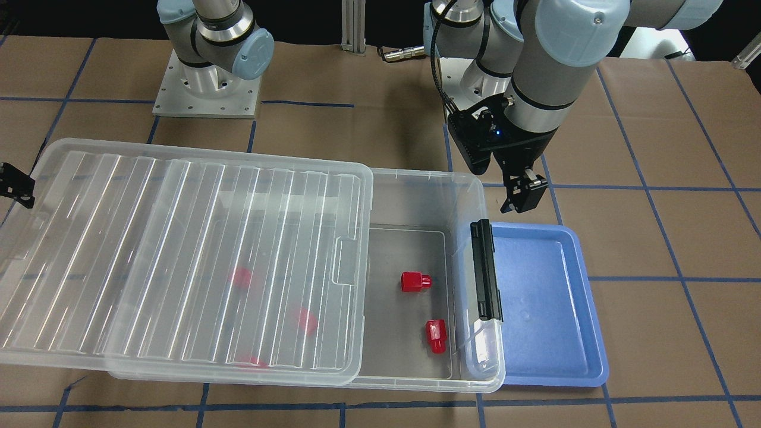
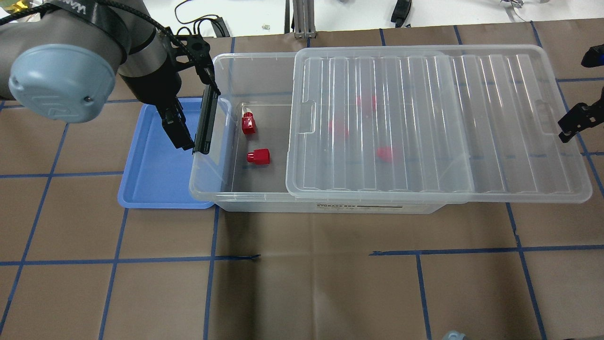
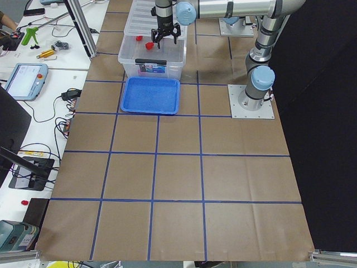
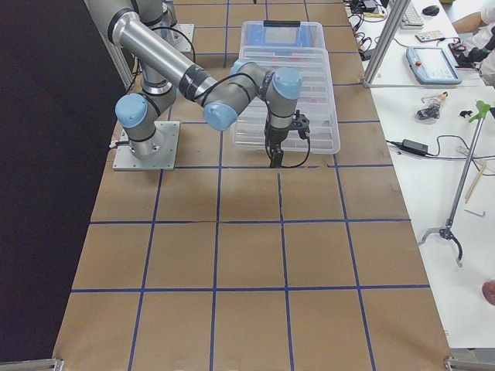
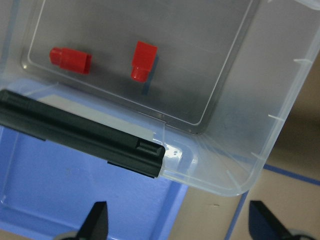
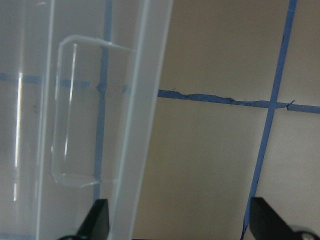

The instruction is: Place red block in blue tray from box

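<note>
Brown-paper table [image 2: 302, 283]; L gripper [image 2: 179, 134] wide apart, empty, over blue tray [image 2: 151, 189]. Red block [image 2: 248, 125] at 3 o'clock overhead; reach-in may clip box [image 2: 222, 191] latch [image 2: 206, 120]. R gripper [image 6: 179, 222] agape too.

A wide table [image 2: 302, 293] fills the room's middle, covered in brown paper and ruled into large squares by blue tape lines [image 2: 141, 259]; one line is broken by a gap near the front. A white bench [image 3: 53, 67] runs along the far long side, carrying a grey teach pendant [image 3: 25, 78], loose black cables [image 3: 47, 114] and small hand tools. An aluminium post [image 4: 383, 39] rises at the bench's edge. The opposite side falls into a black backdrop [image 4: 39, 193]. Light is even and bright.
</note>
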Controlling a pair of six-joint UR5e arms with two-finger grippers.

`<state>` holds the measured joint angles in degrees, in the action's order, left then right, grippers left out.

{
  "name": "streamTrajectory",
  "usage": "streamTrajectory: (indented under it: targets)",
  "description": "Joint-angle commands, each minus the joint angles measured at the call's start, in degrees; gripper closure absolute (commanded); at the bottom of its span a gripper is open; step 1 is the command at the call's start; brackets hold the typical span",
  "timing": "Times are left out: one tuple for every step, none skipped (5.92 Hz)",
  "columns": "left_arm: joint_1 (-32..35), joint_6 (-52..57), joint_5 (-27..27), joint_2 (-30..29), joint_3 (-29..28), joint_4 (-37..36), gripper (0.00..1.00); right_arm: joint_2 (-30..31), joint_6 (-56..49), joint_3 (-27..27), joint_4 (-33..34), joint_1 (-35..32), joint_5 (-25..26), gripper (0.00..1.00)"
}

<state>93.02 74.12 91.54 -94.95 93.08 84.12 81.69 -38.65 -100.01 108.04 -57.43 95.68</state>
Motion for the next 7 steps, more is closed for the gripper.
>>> streamTrajectory:
  targets:
    - [0.6,15.1,-4.0,-2.3,1.0,-5.2,0.03,3.4,5.0,2.2,-2.9,-1.6,-0.8,0.0]
    - [1.8,14.9,-4.2,-3.9,1.0,-5.9,0.02,5.6,12.8,5.6,-9.3,-7.0,-0.8,0.0]
    - [3.8,14.7,-3.5,-6.8,1.0,-6.8,0.02,6.0,22.4,10.0,-15.1,-13.3,-0.8,0.0]
    - [4.4,14.0,-3.4,-11.1,1.1,-10.5,0.02,5.9,32.3,13.7,-19.1,-20.0,-1.0,0.0]
    - [5.2,14.0,-3.4,-15.7,1.9,-16.6,0.02,6.0,40.9,14.7,-19.5,-26.7,-5.0,0.0]
    - [6.4,14.2,-3.2,-17.5,4.6,-23.1,0.02,5.9,46.2,14.9,-19.5,-30.3,-6.0,0.0]
    - [6.4,14.0,-3.2,-17.8,7.7,-28.8,0.02,6.0,46.6,15.1,-19.6,-31.2,-6.6,0.0]
